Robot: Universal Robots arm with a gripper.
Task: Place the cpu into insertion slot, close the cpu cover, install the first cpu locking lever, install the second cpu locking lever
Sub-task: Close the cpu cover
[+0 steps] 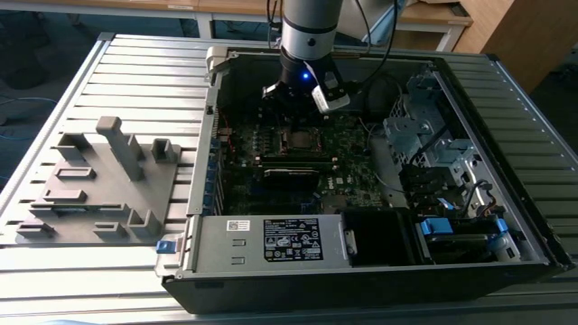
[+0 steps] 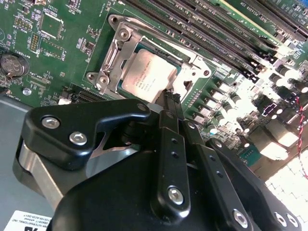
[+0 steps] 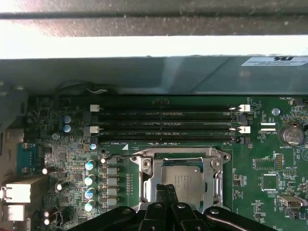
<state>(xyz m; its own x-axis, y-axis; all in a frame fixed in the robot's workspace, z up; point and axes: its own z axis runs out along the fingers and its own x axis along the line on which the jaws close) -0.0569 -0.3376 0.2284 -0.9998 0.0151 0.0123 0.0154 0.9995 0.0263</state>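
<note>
The cpu [image 2: 143, 77] lies flat in the insertion slot [image 1: 296, 140] on the green motherboard, silvery face up; the first wrist view also has the cpu [image 3: 183, 179] there. The cpu cover [image 2: 111, 57] lies down around it as a silvery frame [image 3: 146, 179], the chip showing through its window. A thin wire lever [image 3: 120, 156] runs along one side of the frame. My gripper [image 2: 170, 98] is shut, its slim black fingers pressed together with nothing between them, the tips just over the edge of the chip [image 3: 166, 190]. From outside, the gripper [image 1: 294, 108] hangs low over the socket.
Black memory slots [image 3: 163, 122] run beside the socket, with a row of capacitors [image 3: 89, 185] and a coin battery [image 3: 290, 135] nearby. The case walls [image 1: 216, 88] enclose the board, with the power supply [image 1: 271, 240] in front. A grey fixture [image 1: 99, 183] stands at the exterior view's left.
</note>
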